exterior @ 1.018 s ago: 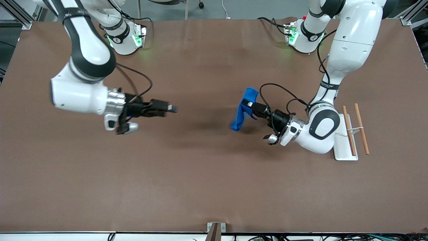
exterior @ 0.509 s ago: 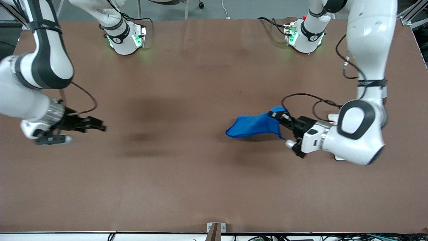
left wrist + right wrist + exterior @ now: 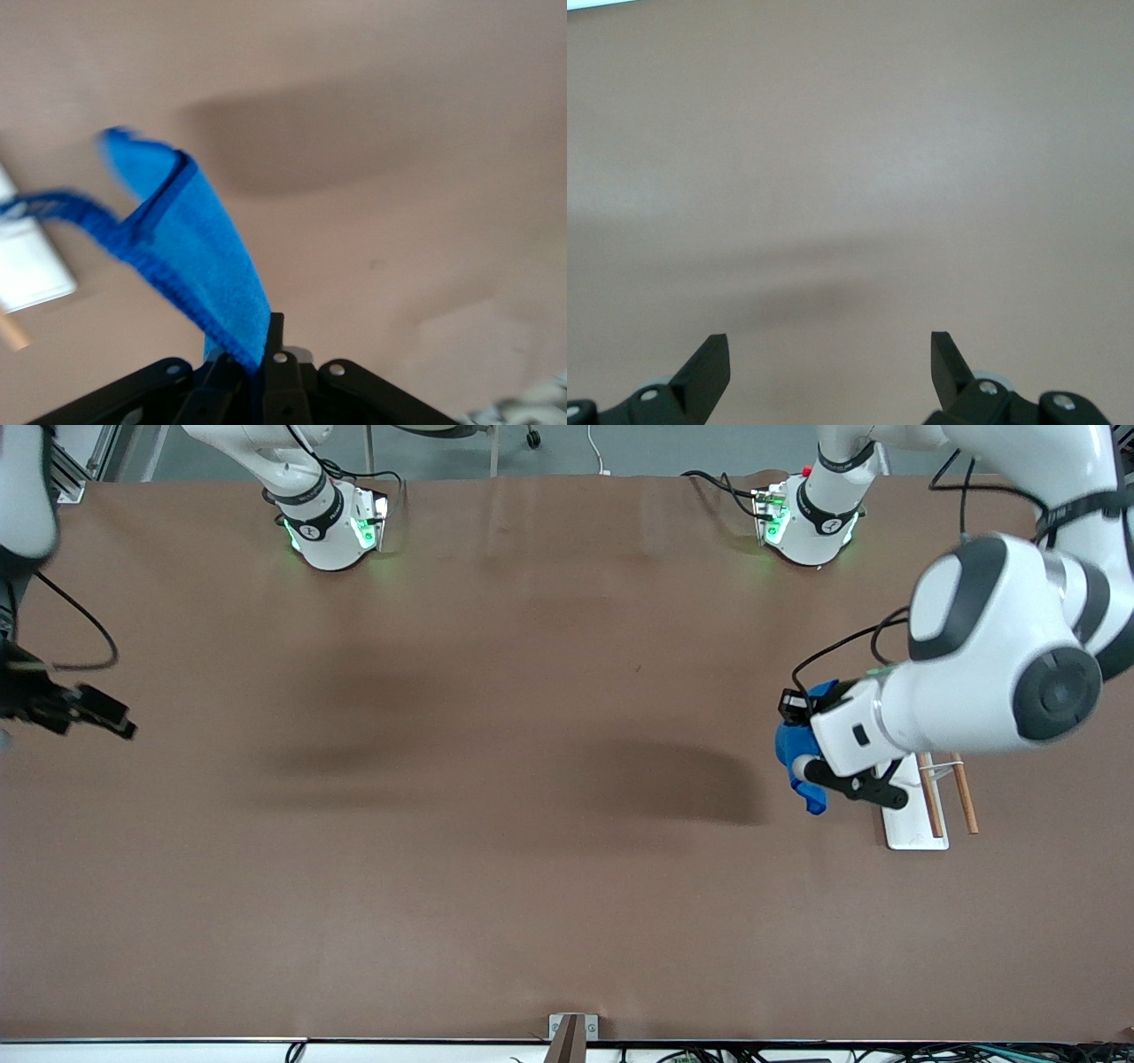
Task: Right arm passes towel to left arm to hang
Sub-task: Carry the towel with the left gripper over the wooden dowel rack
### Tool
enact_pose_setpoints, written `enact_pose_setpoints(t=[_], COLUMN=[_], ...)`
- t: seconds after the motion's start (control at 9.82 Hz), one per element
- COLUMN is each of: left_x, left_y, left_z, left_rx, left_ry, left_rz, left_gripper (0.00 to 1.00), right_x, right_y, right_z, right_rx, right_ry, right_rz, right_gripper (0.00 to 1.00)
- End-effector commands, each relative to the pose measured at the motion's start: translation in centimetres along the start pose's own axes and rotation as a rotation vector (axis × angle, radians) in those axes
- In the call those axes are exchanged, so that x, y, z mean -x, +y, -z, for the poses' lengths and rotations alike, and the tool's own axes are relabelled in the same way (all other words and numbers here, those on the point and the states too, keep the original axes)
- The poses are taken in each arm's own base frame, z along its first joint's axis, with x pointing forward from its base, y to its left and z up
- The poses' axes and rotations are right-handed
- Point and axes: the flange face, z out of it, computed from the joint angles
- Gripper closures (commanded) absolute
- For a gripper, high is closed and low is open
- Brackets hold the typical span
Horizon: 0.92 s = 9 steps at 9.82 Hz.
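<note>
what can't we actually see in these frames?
- Left gripper, front view: mostly covered by its own wrist; the grip on the towel shows better in the left wrist view.
- Towel's corner loop: blurred, left wrist view.
- Rack: partly under the left arm.
- Right gripper: arm cut by frame edge.

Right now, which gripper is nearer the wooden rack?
Left. The left gripper, shut on the towel, hangs beside the rack; the right gripper is open at the right arm's table end.

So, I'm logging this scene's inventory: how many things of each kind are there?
Blue towel: 1, shut in the left end effector
White rack base: 1
Wooden rods: 2
Total: 4
</note>
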Motion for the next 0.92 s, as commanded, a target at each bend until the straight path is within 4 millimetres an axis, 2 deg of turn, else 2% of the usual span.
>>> enact_pose_setpoints(t=[0.0, 0.1, 0.2, 0.31, 0.41, 0.51, 0.61, 0.71, 0.81], left_x=[0.5, 0.9, 1.4, 2.2, 2.4, 2.5, 3.0, 4.9, 5.5], left_y=[-0.4, 0.5, 2.9, 4.8, 5.5, 5.6, 4.7, 4.2, 3.9], left_z=[-0.1, 0.5, 0.8, 1.4, 1.5, 1.5, 2.5, 5.5, 6.2], left_rx=[-0.111, -0.114, -0.129, -0.146, -0.147, -0.147, -0.133, -0.113, -0.109], left_ry=[0.01, 0.021, 0.026, 0.038, 0.04, 0.041, 0.055, 0.106, 0.117], left_rz=[0.056, 0.043, 0.005, -0.025, -0.038, -0.035, -0.043, -0.048, -0.074], left_gripper=[0.99, 1.0, 1.0, 1.0, 1.0, 1.0, 1.0, 1.0, 1.0], right_x=[2.0, 2.3, 2.3, 2.4, 2.3, 2.1, 2.0, 2.1, 2.1], right_y=[2.1, 2.1, 1.9, 0.9, 0.0, -1.9, -2.3, -2.7, -3.0], right_z=[5.5, 9.0, 11.2, 11.3, 11.2, 10.9, 10.7, 10.8, 10.7], right_rx=[0.014, 0.016, 0.03, 0.036, 0.044, 0.072, 0.085, 0.087, 0.087], right_ry=[-0.019, -0.021, -0.018, -0.03, -0.032, -0.035, -0.035, -0.032, -0.039], right_rz=[-0.046, -0.046, -0.042, -0.048, -0.093, -0.064, -0.056, -0.05, -0.043], right_gripper=[0.0, 0.0, 0.0, 0.0, 0.0, 0.0, 0.0, 0.0, 0.0])
